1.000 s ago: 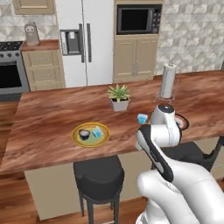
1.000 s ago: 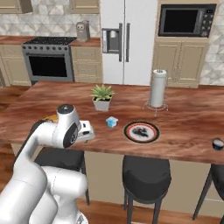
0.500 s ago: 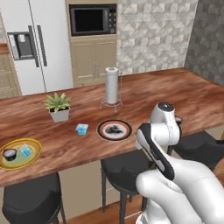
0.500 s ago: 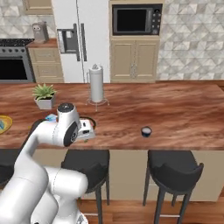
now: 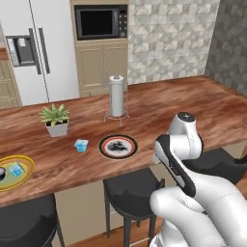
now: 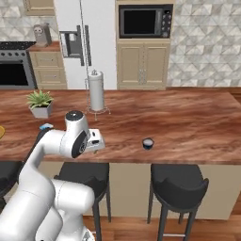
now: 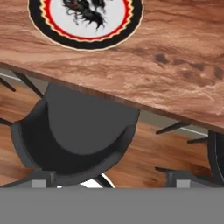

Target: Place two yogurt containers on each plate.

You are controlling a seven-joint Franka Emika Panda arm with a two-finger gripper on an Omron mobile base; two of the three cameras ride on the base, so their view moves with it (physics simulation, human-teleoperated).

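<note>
The white plate [image 5: 118, 146] with a dark red-black rim lies near the counter's front edge, and its rim fills the top of the hand view [image 7: 85, 19]. A light blue yogurt container [image 5: 81, 145] stands just left of it. At the far left the yellow-rimmed plate [image 5: 19, 179] holds a light blue cup [image 5: 16, 169] and a dark round cup [image 5: 1, 174]. Another dark round cup [image 6: 148, 144] stands alone on the counter, right of the arm. My gripper [image 6: 96, 140] hangs over the counter's front edge beside the white plate, open, holding nothing.
A potted plant [image 5: 55, 120] and a paper towel holder [image 5: 116, 96] stand further back on the wooden counter [image 5: 159, 108]. Black bar stools [image 7: 74, 140] line the floor under the counter's front edge. The fridge and a microwave cabinet are behind.
The base has driven to the right along the counter, so the whole scene has slid left in both base views. The cups and plates keep their places. The gripper stays open.
</note>
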